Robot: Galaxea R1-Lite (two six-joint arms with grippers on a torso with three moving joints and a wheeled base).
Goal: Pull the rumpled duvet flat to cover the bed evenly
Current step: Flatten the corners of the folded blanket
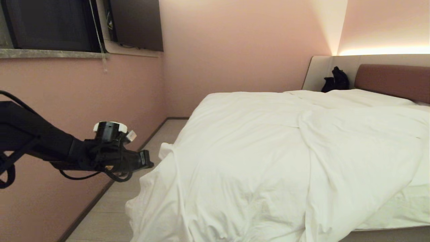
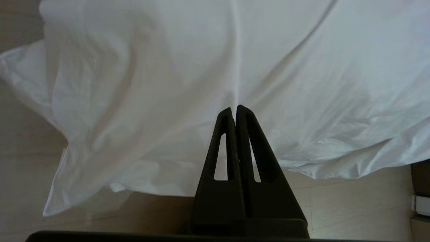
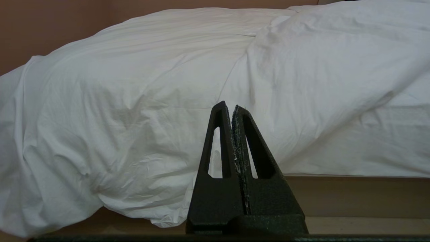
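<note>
Black cabled arm (image 1: pixel 40 144), white-capped wrist

A bedroom, likely in a hotel or flat: a wide bed (image 1: pixel 386 232) with a reddish-brown padded headboard (image 1: pixel 393 80) fills the right side, covered by a rumpled white duvet (image 1: pixel 255 154). Pink walls (image 1: pixel 235 50) close it in, with a dark window (image 1: pixel 50 23) far left and pale plank flooring (image 1: pixel 111 208) alongside.
</note>
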